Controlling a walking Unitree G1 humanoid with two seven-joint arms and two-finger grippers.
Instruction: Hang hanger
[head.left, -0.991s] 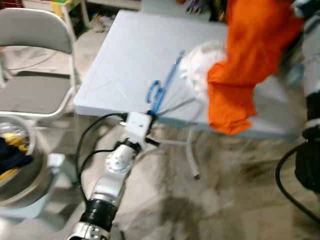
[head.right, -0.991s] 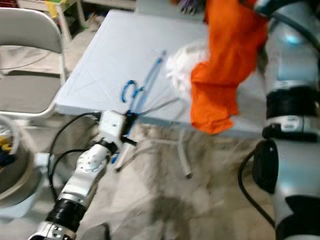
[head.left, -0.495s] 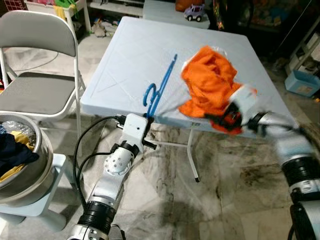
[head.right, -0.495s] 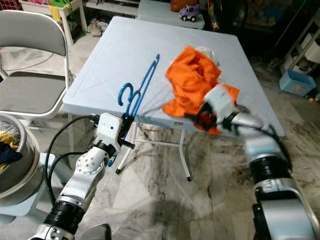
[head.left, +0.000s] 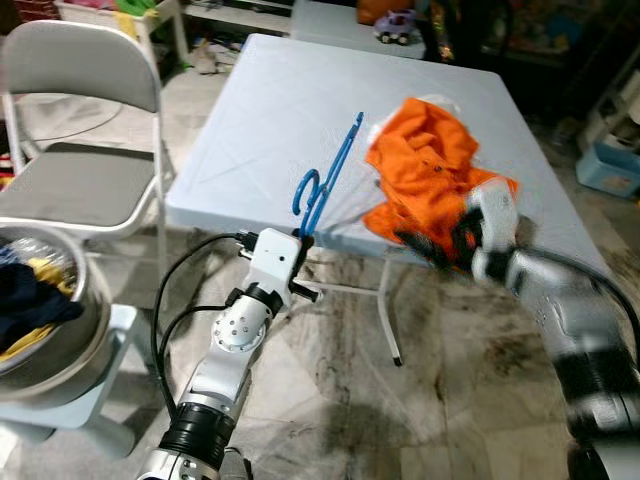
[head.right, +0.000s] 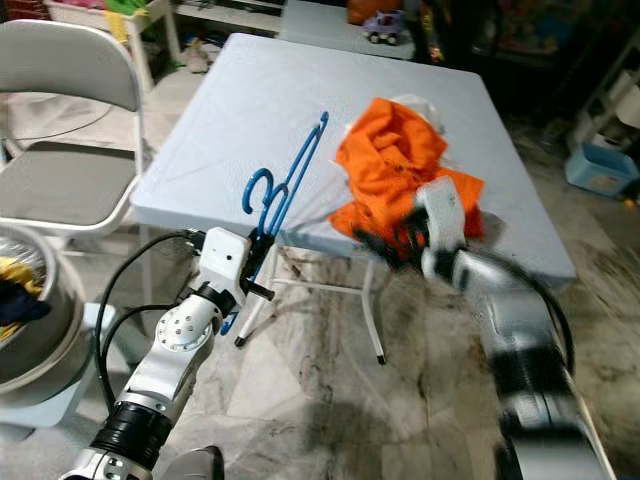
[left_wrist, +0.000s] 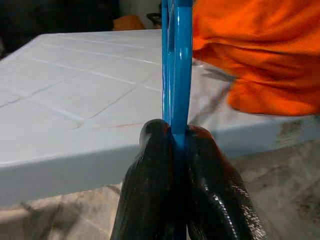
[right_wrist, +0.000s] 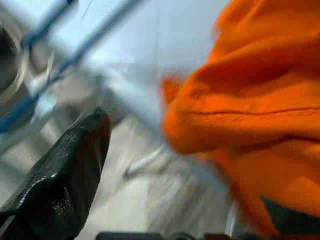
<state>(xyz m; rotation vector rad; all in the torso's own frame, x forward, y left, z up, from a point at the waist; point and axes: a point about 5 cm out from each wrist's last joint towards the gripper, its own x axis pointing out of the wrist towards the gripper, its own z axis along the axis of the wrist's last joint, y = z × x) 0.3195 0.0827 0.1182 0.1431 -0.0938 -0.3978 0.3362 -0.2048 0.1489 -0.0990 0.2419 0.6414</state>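
Pale blue folding table (head.left: 250, 110) carries your blue plastic hanger (head.left: 330, 172), pinched at its near end by the left gripper (left_wrist: 172, 142), while at three o'clock the right gripper (right_wrist: 165, 165), fingers apart, nears the crumpled orange garment (head.left: 425, 170), probably to dress it.

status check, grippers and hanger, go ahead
Left gripper shut on blue hanger at table edge. Right gripper open beside orange garment on the table. Garment lies beside hanger, not on it.
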